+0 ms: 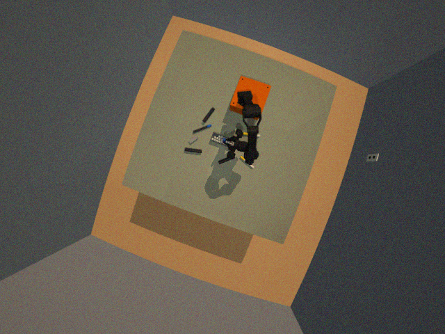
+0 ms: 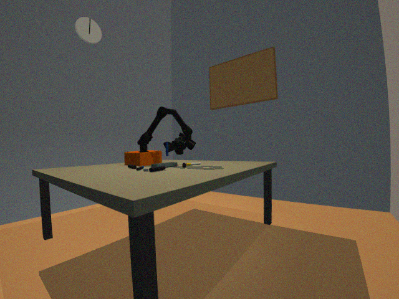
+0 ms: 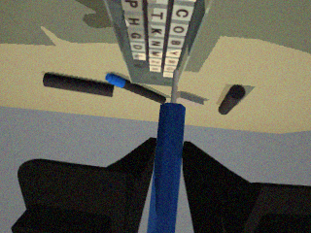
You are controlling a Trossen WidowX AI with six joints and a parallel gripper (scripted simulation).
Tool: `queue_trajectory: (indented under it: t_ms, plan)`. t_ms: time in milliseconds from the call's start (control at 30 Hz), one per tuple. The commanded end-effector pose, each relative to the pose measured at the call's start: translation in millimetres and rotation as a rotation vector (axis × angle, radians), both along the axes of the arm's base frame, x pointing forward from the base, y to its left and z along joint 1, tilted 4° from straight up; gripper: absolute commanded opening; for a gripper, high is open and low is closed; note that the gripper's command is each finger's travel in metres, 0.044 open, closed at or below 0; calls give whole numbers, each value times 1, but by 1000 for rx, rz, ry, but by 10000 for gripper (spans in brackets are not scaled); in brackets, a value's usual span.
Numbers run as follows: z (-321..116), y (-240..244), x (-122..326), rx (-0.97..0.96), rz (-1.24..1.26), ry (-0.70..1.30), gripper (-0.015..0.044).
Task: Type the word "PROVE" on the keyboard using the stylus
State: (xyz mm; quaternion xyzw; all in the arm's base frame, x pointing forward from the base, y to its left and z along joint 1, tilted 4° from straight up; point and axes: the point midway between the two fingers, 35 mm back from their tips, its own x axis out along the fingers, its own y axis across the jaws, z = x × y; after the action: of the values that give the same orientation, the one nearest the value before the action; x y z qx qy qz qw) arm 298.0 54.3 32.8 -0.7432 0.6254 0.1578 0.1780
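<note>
Wrist view, nearest first: the gripper spans the lower part of the frame, its two dark fingers closed on the blue stylus between them. The stylus runs from the bottom edge up to the centre, ending in a thin grey tip. Ahead of it, the keyboard enters at upper centre, its pale lettered keys in rows. The tip overlaps the keyboard's lower end in this picture, though whether it touches a key is hard to tell. A blue-ended pen lies left of the tip, with a dark bar farther left; a second dark bar lies at right.

Exterior view: the table's near corner sits low, left of centre. Behind it, the stylus hangs nearly upright over the keyboard area near mid-frame. The arm rises from an orange block, just left of centre. Farthest back, a round clock is at upper left and a brown board at upper right.
</note>
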Motion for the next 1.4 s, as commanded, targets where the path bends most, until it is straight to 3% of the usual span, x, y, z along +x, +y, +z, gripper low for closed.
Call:
queue_trajectory:
  t_ms: [0, 233, 667, 1067, 1167, 1367]
  plan:
    - [-1, 0, 0, -1, 0, 1, 71]
    - [-1, 3, -1, 0, 0, 2, 0]
    - [-1, 62, -27, 4, -4, 9, 0]
    - [-21, 62, -26, 4, -4, 9, 0]
    - [-22, 62, -26, 4, -4, 9, 79]
    - [-24, 62, -25, 4, -4, 9, 81]
